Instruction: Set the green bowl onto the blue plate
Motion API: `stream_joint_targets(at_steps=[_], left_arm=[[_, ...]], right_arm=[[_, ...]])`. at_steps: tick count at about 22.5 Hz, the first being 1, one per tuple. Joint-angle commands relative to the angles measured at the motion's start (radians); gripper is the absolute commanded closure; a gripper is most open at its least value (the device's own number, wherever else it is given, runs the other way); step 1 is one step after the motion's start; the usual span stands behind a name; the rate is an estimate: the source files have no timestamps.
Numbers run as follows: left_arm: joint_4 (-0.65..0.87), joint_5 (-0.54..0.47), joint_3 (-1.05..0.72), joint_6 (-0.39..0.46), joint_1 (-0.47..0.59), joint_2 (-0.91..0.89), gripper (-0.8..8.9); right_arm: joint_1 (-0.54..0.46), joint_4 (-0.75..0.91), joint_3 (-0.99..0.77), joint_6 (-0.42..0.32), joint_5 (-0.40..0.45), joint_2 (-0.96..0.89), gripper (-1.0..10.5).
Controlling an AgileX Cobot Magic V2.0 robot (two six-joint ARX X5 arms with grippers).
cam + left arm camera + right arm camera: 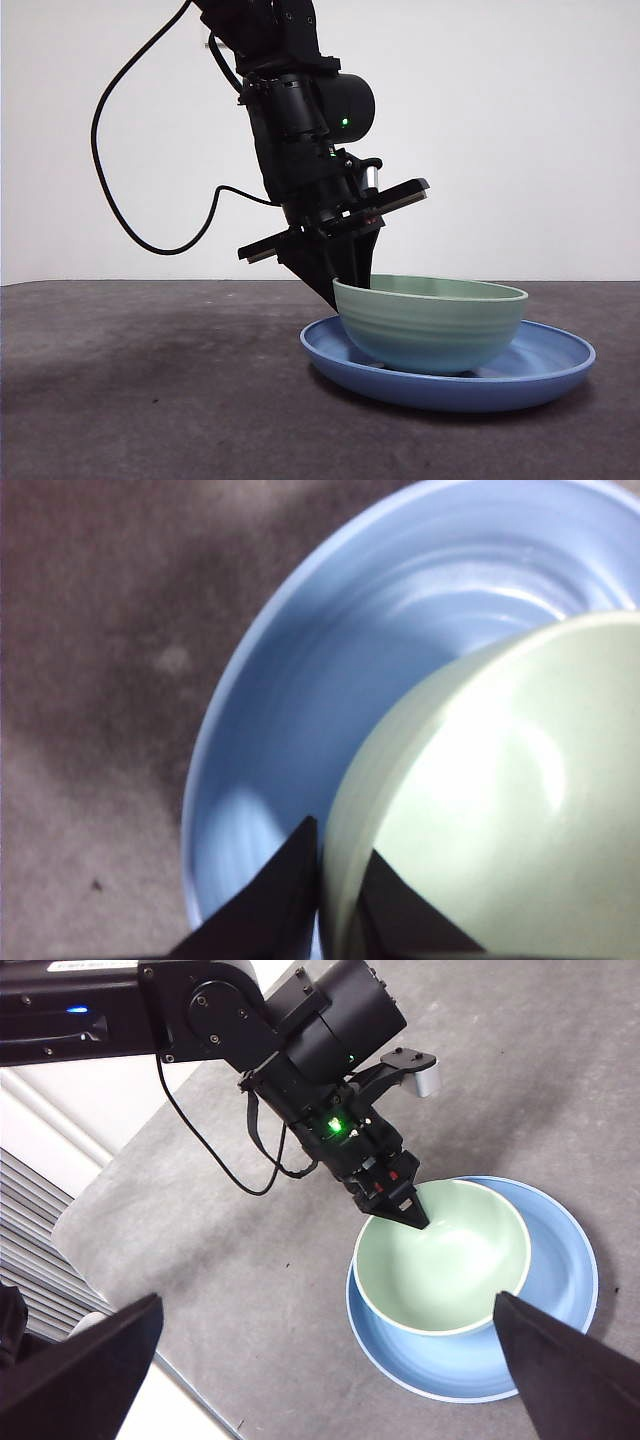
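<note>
The pale green bowl (430,325) rests inside the wide blue plate (452,388), a little off its centre. My left gripper (350,285) reaches down from above and is shut on the bowl's rim on the side away from the plate's middle. In the left wrist view the two black jaws pinch the rim of the green bowl (500,800), one inside and one outside, over the blue plate (330,680). The right wrist view looks down on the green bowl (440,1250), the blue plate (560,1305) and the left gripper (410,1215). My right gripper (325,1305) hangs high above, open and holding nothing.
A dark grey mat (150,380) covers the table around the plate. The table's edge and a white wall (110,1110) lie behind the left arm. A black cable (130,200) loops off the left arm.
</note>
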Motion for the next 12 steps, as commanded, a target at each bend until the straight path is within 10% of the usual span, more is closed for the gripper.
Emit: stream_joint_targets(at_steps=[1,6,12], left_arm=[[0.008,0.001,0.03,0.019,-0.015,0.026,7.99],[-0.006,0.001,0.03,0.055,-0.015,0.026,7.71],[-0.028,0.002,0.096,0.055,-0.014,0.024,4.01]], right_arm=[[0.002,0.009,0.018,-0.005,-0.002,0.003,3.4],[0.002,0.009,0.018,-0.005,-0.002,0.003,3.4],[0.002,0.009,0.018,-0.005,-0.002,0.003,3.4]])
